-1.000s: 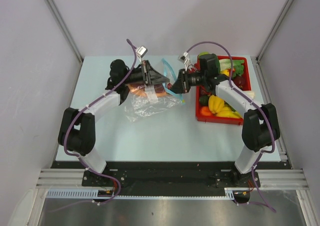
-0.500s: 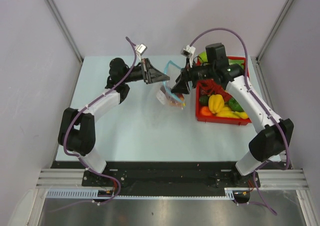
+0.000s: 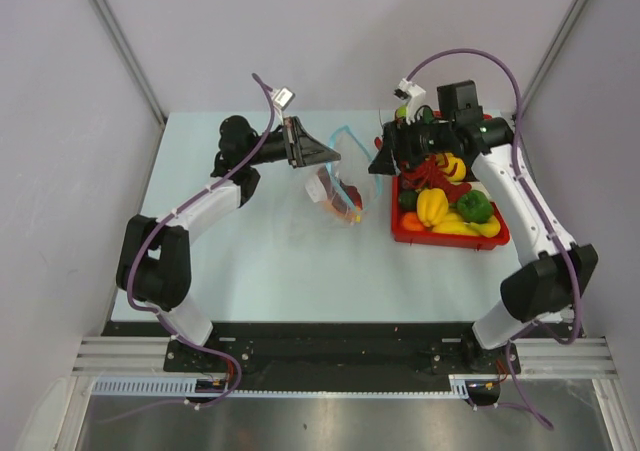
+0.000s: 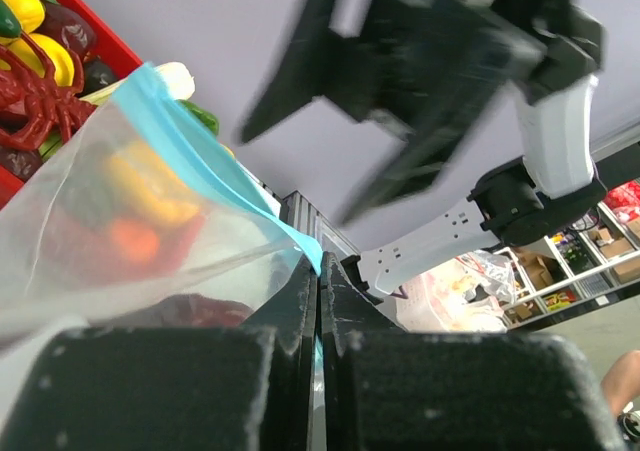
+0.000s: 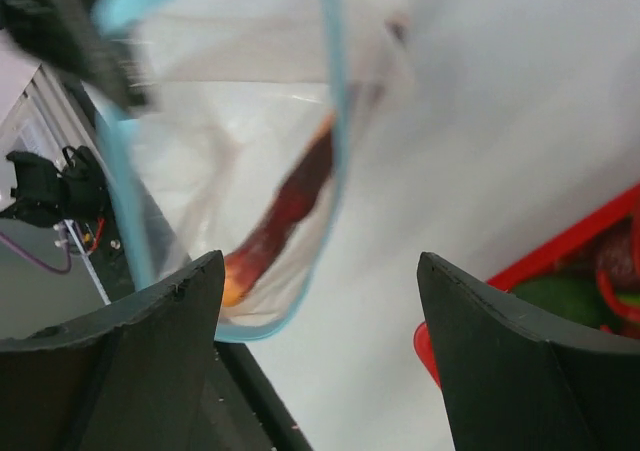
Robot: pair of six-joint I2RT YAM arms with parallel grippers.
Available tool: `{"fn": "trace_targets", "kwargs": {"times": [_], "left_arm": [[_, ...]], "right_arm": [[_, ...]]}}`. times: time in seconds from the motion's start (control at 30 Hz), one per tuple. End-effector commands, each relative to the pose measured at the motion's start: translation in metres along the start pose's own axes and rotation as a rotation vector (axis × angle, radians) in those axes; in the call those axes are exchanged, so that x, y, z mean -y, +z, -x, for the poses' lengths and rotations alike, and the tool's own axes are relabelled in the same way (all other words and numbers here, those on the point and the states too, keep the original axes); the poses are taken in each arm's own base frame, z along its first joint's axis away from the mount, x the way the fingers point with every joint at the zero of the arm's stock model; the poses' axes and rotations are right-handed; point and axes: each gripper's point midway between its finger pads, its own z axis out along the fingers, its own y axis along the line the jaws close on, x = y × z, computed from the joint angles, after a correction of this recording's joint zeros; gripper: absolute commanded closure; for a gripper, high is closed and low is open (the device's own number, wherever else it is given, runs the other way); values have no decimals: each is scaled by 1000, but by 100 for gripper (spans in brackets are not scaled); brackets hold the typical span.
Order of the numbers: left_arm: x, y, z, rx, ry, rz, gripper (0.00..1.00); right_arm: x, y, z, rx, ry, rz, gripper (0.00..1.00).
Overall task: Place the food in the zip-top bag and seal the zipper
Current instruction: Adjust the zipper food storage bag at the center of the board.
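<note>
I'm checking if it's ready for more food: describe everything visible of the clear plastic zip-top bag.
The clear, floppy plastic zip-top bag hangs crumpled from the left gripper, whose fingers are shut on its light blue zipper strip. Its mouth gapes open in a loop. Reddish and orange food lies inside. The open right gripper is beside it, not touching. Whether it rests on the table is unclear.

Food [image 3: 332, 191] in bag [image 3: 346, 154], left of tray [image 3: 445, 240]
</note>
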Motion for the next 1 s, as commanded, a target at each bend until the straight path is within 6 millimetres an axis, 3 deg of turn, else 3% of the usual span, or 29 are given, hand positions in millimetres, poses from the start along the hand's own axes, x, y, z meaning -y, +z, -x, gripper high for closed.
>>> {"fn": "trace_targets", "kwargs": {"times": [0.0, 0.1, 0.2, 0.23, 0.3, 0.33, 0.37, 0.4, 0.47, 0.53, 0.6, 0.73, 0.8, 0.93, 0.97], "left_arm": [[11, 3, 5, 3, 107, -23, 100], [7, 2, 2, -6, 112, 0, 100], [-3, -3, -4, -21, 88, 55, 100], [-1, -4, -5, -23, 97, 70, 100], [-6, -8, -8, -34, 154, 101, 100], [-15, -12, -15, -53, 116, 156, 100], [-15, -15, -16, -73, 202, 176, 100], [-19, -20, -24, -112, 170, 220, 100], [-11, -28, -28, -151, 295, 240, 100], [-8, -37, -38, -185, 347, 270, 100], [3, -45, -44, -201, 371, 282, 99], [1, -54, -51, -218, 408, 323, 94], [-18, -59, -63, -229, 378, 364, 91], [-59, -63, -87, -271, 277, 441, 85], [-68, -65, -95, -291, 237, 454, 85]], "right_arm": [[28, 17, -31, -107, 267, 4, 19], [14, 27, -33, -105, 328, 102, 20], [-2, 41, -43, -150, 306, 150, 54], [-5, 44, -45, -159, 304, 163, 76], [-9, 45, -36, -145, 296, 183, 99], [-9, 47, -30, -138, 292, 190, 100], [-20, 42, -8, -95, 247, 221, 100], [-27, 41, 3, -78, 252, 240, 100], [-52, 39, 25, -50, 198, 299, 100], [-66, 40, 29, -60, 147, 331, 100], [-81, 39, 29, -85, 119, 366, 100], [-79, 45, 22, -108, 70, 381, 100], [-64, 60, 4, -159, 72, 339, 100], [-57, 80, -28, -270, 34, 341, 100], [-64, 78, -30, -291, 61, 379, 100]]}}
